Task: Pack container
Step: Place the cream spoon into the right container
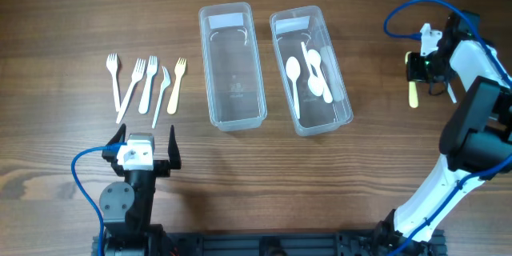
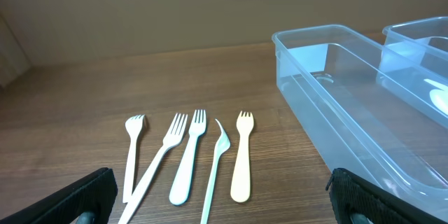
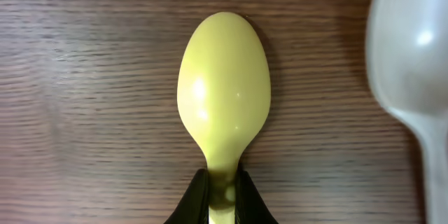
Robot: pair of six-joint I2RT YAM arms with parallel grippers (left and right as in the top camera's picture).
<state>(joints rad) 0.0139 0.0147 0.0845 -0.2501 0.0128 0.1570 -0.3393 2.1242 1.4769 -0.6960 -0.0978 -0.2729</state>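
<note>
Pale yellow plastic spoon [image 3: 224,91] fills the middle of the right wrist view, bowl up, its neck pinched at the bottom edge of the frame by the black right claw [image 3: 224,197], which is closed tight on it. Wood-grain worktop [image 3: 84,112] lies behind the spoon; whether the spoon rests on it or hangs just above cannot be told. A blurred white rounded shape [image 3: 413,77] at the right edge of that view is too soft to identify.

From overhead, the spoon's handle pokes out below the claw at the right of the frame, well apart from both containers. Two clear rectangular plastic containers stand side by side at upper centre. The left-hand container [image 1: 203,56] shows only its bare floor. The right-hand container [image 1: 342,104], set at a slight angle, holds what look like three white plastic spoons [image 1: 294,68] lying lengthwise, two of them overlapping.

At the upper left, five pieces of plastic cutlery [image 1: 150,80] lie in a row on the worktop: three white forks, a thin white knife-like piece and a cream fork at the row's right end. Just below them, at the lower left, the left claw [image 1: 146,138] stands spread wide with nothing between its fingers.
</note>
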